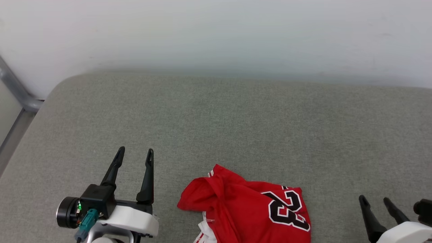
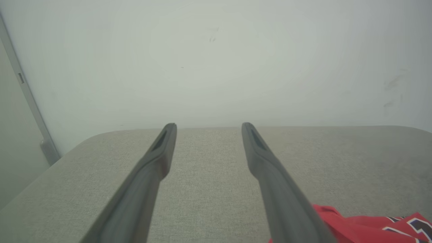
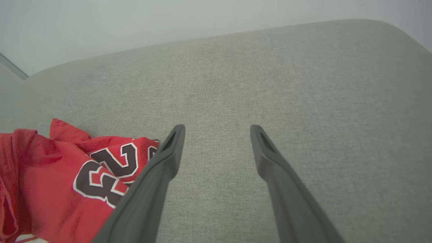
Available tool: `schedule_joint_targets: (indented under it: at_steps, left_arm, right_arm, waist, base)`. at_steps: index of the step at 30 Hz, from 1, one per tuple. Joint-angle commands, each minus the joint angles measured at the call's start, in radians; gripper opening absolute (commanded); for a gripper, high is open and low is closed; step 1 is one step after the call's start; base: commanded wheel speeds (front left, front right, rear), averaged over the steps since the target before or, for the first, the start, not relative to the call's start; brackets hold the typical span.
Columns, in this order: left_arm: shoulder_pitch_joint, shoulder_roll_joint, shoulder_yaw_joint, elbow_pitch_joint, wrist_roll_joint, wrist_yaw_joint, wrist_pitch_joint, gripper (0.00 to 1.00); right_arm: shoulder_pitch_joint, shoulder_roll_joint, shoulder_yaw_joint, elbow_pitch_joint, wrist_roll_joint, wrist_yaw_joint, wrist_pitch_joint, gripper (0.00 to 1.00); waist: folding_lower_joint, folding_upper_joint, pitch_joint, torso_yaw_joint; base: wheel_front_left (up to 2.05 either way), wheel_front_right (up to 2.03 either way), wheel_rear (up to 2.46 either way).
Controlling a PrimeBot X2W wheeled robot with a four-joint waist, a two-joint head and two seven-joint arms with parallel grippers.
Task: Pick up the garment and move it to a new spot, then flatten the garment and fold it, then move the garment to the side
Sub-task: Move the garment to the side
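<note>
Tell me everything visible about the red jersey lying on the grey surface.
The red jersey lies crumpled in a loose heap on the near side of the grey fabric surface, partly cut off by the head view's bottom edge. Its cloth looks thin. A black, white-outlined "23" faces up on its right part; white fabric with red-striped trim peeks out at its lower left. It rests between the left tool and right tool, both open, neither touching it.

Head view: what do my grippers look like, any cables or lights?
The left gripper has two long black fingers on a black block, a white wrist shell, a black cylinder, a green light and a teal cable connector. The right gripper shows like black fingers and a white shell.
</note>
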Motion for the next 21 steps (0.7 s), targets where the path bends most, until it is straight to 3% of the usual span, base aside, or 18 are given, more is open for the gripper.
schedule_joint_targets:
  at_steps: [1,12,21]
  left_arm:
    - [-0.018,-0.007,0.006,-0.007,0.009,-0.006,-0.005,1.00]
    - [-0.088,-0.066,0.029,-0.007,0.048,-0.059,-0.005,1.00]
    - [-0.112,-0.100,0.059,0.007,0.081,-0.099,-0.005,1.00]
  right_arm:
    - [-0.013,-0.004,0.004,0.020,0.026,0.000,0.028,1.00]
    - [-0.086,-0.003,0.135,0.150,0.175,0.000,0.196,1.00]
    - [-0.094,0.000,0.212,0.267,0.282,-0.001,0.346,1.00]
  waist:
    - [0.0000,0.0000,0.035,0.027]
    - [0.0000,0.0000,0.150,0.094]
    - [0.0000,0.0000,0.188,0.108]
  base:
    - [0.00,0.00,0.00]
    - [0.00,0.00,0.00]
    - [0.00,0.00,0.00]
